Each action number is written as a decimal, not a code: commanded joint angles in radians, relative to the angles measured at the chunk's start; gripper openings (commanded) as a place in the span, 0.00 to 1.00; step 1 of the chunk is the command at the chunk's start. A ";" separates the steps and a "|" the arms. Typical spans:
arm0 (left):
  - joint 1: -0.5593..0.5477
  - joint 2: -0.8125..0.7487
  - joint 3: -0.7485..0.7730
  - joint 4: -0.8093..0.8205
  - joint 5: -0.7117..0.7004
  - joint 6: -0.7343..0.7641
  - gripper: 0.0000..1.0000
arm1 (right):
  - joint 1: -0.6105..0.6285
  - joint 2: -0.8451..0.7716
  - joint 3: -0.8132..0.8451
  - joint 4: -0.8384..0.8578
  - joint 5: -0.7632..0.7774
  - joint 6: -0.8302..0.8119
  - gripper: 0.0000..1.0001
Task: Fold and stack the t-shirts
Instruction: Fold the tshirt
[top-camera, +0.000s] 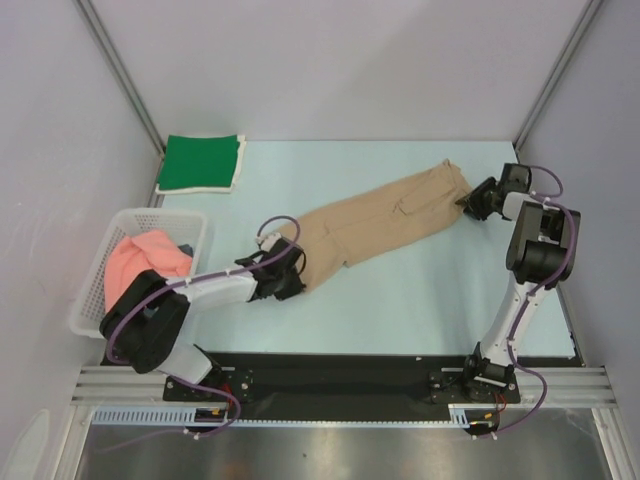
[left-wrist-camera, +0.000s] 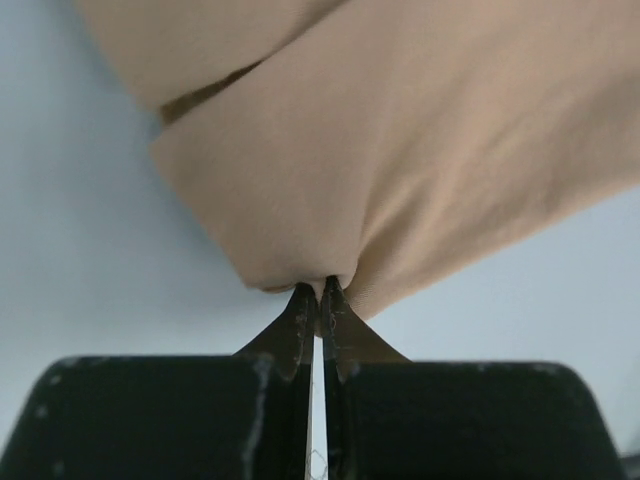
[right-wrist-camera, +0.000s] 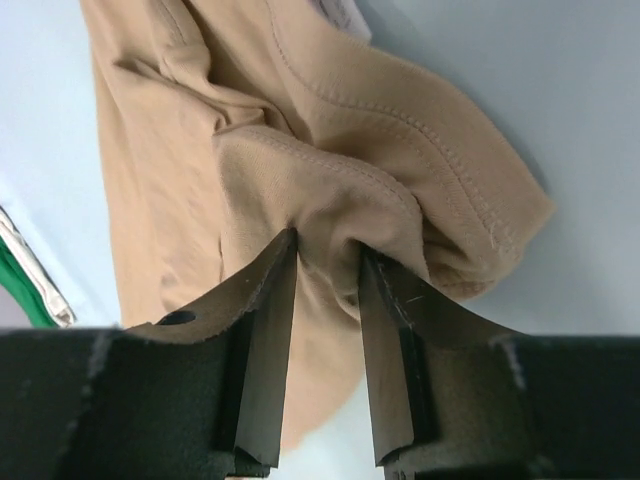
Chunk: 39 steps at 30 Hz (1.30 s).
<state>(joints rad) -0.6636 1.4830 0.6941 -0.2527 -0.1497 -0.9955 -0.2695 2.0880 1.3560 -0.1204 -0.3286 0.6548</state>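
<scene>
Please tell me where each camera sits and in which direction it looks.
Top: fixed above and behind the bases, looking down over the table; both arms show, the tan garment laid out between left gripper and right gripper.
Left wrist: on the left arm, looking along its shut fingers at the garment's near end.
Right wrist: on the right arm, looking along its fingers, which pinch the garment's far end.
Shared: all three views show the tan garment; top shows both grippers too.

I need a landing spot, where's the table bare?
Bare: back strip between green shirt and tan garment; near stretch between tan garment and right arm. Crowded: left side, basket and left gripper.
</scene>
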 joint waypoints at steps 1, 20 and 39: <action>-0.138 0.000 -0.016 -0.014 0.032 -0.098 0.00 | 0.041 0.093 0.115 -0.028 0.026 -0.041 0.36; -0.510 0.226 0.225 0.084 0.558 0.319 0.24 | 0.164 0.468 0.799 -0.260 0.028 -0.081 0.39; -0.159 -0.216 0.271 -0.178 0.484 0.468 0.91 | 0.181 0.633 1.109 -0.168 0.089 -0.075 0.22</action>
<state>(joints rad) -0.8616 1.3403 1.0012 -0.3313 0.4221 -0.5632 -0.0872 2.6762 2.3524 -0.3325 -0.2508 0.6086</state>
